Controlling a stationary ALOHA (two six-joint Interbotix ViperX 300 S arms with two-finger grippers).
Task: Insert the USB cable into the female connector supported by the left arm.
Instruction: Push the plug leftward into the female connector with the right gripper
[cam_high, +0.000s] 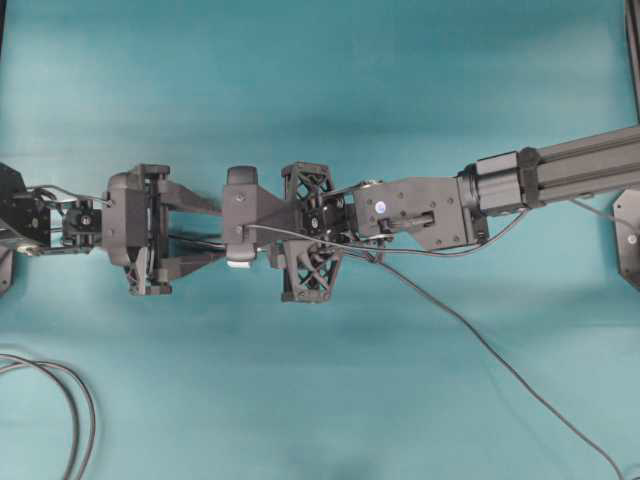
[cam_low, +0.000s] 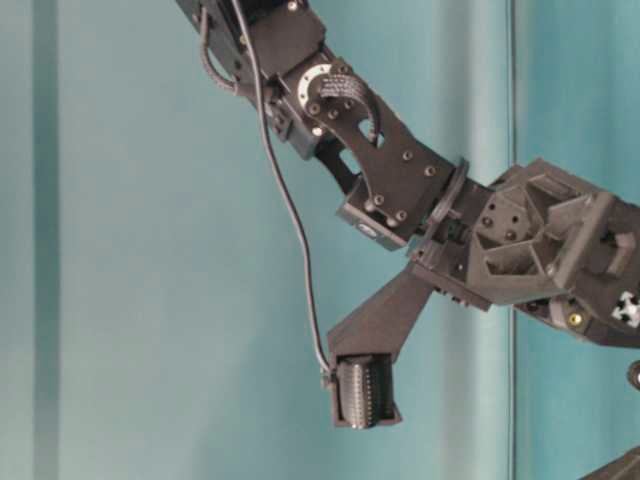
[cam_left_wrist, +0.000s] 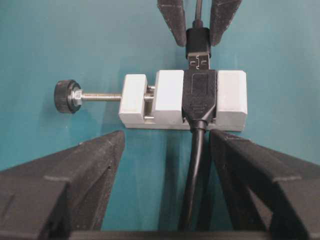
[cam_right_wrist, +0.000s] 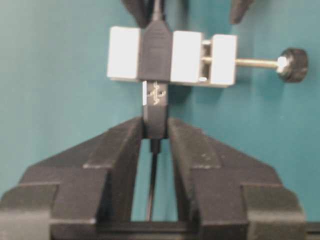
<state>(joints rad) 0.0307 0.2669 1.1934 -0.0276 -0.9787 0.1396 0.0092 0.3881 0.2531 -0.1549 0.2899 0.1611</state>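
The female connector is a black socket clamped across a white block with a screw and dark knob. My left gripper is open, its wide-spread tips at the block's near edge and not flanking it. From the opposite side my right gripper is shut on the USB cable's dark plug. The plug's silver tip is lined up at the socket's mouth with a short length of metal showing. The thin USB cable runs back between the right fingers. From overhead, both grippers meet at mid-table.
The USB cable trails across the teal tabletop toward the bottom right. Looped dark cables lie at the bottom left. The right arm stretches in from the right edge, beside a black mount.
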